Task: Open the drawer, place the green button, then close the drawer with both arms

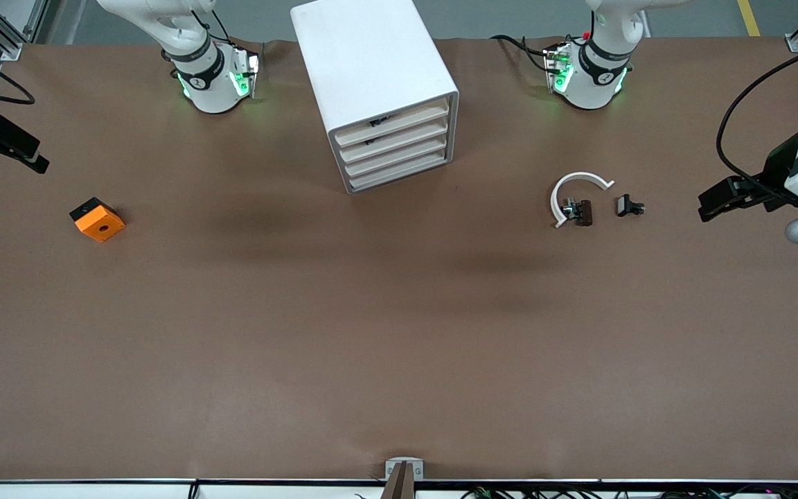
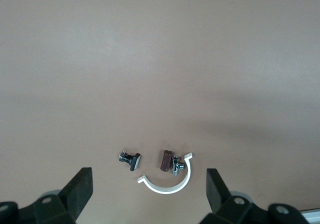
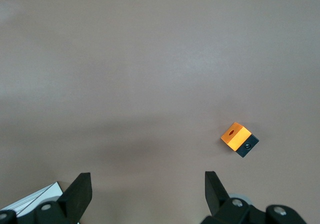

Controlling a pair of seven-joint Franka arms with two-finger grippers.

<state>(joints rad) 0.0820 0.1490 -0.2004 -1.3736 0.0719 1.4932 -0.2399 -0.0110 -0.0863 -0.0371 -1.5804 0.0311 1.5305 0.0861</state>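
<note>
Black left gripper (image 2: 147,186) and right gripper (image 3: 145,186) gape wide, empty.

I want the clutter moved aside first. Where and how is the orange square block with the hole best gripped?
Come straight down from above: the orange square block lies flat, hole up. The open right gripper hangs over that end of the table. Close its fingers across the two bare parallel orange sides, not the side carrying the black piece.
</note>
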